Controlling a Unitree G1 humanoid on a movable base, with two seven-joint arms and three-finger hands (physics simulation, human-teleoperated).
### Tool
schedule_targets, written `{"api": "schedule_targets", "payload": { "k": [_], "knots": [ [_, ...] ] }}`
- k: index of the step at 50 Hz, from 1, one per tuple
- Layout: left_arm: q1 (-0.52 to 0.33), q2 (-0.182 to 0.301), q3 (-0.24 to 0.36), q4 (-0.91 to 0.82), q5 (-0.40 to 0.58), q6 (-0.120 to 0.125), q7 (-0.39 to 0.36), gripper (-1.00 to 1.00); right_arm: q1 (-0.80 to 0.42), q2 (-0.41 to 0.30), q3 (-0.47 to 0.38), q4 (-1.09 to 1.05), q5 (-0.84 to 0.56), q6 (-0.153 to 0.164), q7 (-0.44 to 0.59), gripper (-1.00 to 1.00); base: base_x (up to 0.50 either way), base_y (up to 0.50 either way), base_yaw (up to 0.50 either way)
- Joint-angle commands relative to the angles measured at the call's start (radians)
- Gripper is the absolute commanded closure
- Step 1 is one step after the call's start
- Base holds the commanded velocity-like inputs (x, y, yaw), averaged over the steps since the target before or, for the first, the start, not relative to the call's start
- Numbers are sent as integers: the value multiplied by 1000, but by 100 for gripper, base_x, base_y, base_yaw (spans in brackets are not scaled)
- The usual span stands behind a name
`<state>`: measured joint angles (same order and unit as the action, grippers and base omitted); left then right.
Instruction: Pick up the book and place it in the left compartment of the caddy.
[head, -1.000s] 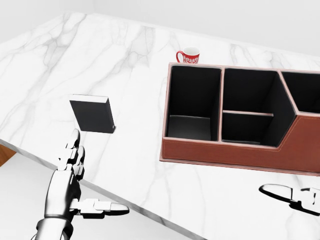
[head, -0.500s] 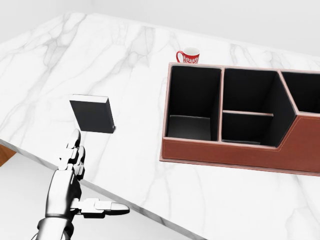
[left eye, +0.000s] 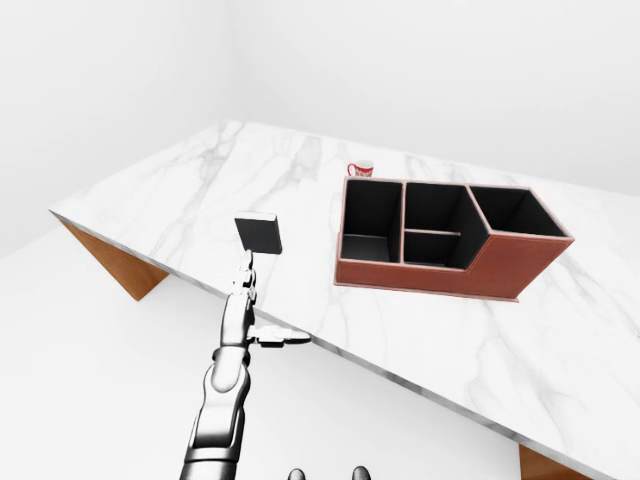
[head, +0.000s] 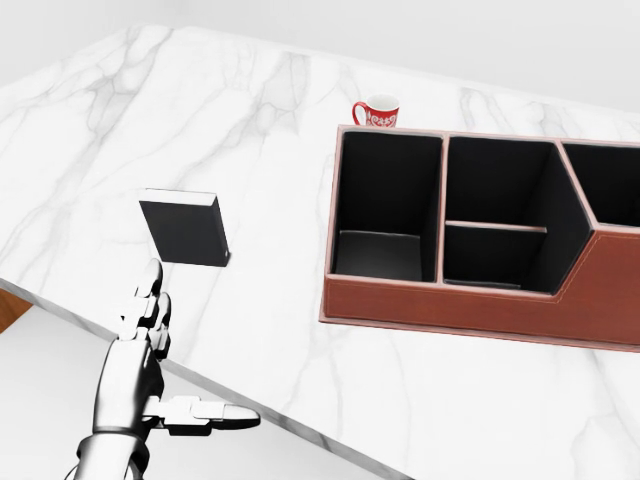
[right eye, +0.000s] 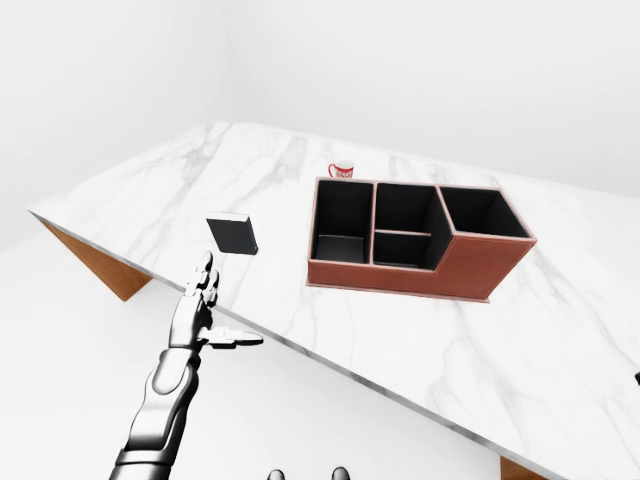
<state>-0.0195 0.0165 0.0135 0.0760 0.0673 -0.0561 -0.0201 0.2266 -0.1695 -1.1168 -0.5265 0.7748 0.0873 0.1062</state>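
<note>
Item: dark, flat rectangular book with a pale page edge (head: 185, 231). Location: standing upright on the white marble-veined worktop (head: 200, 110), near its lower-left edge in the head view, well apart from the caddy. Not yet lifted.

Item: reddish-brown leather caddy with black-lined compartments (head: 470, 290). Location: right half of the head view. Left compartment (head: 385, 215) holds nothing visible; it awaits the book.

Item: silver left hand (head: 150, 350). Condition: open, fingers straight and pointing up toward the book, thumb stuck out to the right; grips nothing. Position: just below the book in the head view, apart from it, at or over the worktop's edge.

Item: right hand. Only a dark fingertip seen, at the right edge of the right-eye view; condition unknown.

Item: red-and-white patterned mug (head: 377, 111). Location: beside the caddy's upper wall.

Progress, as judged: nothing completed. Reach, grasp, carry and placement all remain.

View notes: the head view crops the caddy at the right but shows the book and fingers closely. The left-eye view gives the whole caddy, its angled right end, the wooden supports (left eye: 110, 262) under the worktop and the full forearm.
</note>
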Motion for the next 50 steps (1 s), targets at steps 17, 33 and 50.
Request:
{"api": "schedule_targets", "payload": {
  "k": [17,33,50],
  "knots": [
    [-2,1,2,-2,-7,-1,-1,-100,71,-66,-205,265,119,0,123,-100,0,0,0],
    [-1,0,1,2,-3,-4,0,-100,72,-68,-190,286,87,0,100,-100,0,0,0],
    [-1,0,1,2,-3,-4,0,-100,71,-67,-192,286,86,0,101,-100,0,0,0]
  ]
}}
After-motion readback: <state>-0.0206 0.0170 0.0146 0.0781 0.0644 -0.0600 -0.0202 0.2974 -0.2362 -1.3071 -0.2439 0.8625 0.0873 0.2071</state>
